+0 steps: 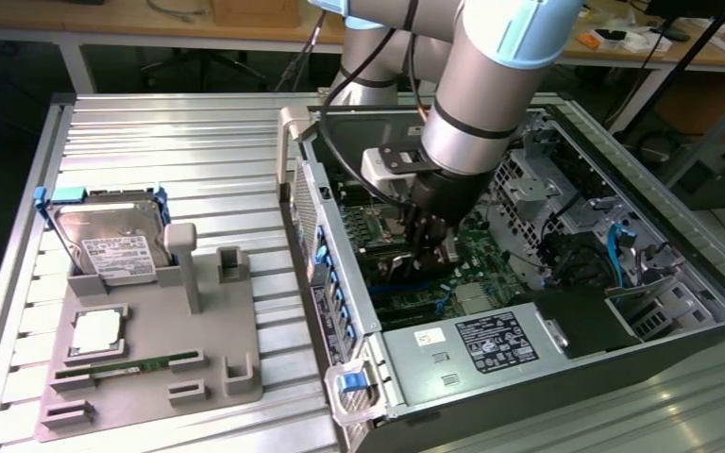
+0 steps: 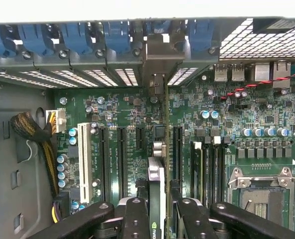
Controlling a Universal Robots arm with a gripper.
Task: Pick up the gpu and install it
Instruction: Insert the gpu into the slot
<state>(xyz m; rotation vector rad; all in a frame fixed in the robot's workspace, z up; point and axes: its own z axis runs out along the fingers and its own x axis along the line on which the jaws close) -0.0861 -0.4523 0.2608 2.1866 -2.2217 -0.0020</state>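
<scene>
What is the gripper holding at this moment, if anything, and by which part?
The gripper holds the gpu edge-on by its top edge, fingers clamped on either face, inside the computer case above the motherboard.

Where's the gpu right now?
The gpu is held edge-on in the gripper inside the open computer case, just above the motherboard, its bracket toward the blue slot clips.

Slot brackets (image 2: 87, 74) crowd the gpu (image 2: 157, 189); motherboard (image 2: 112, 109) beside lies open.
</scene>
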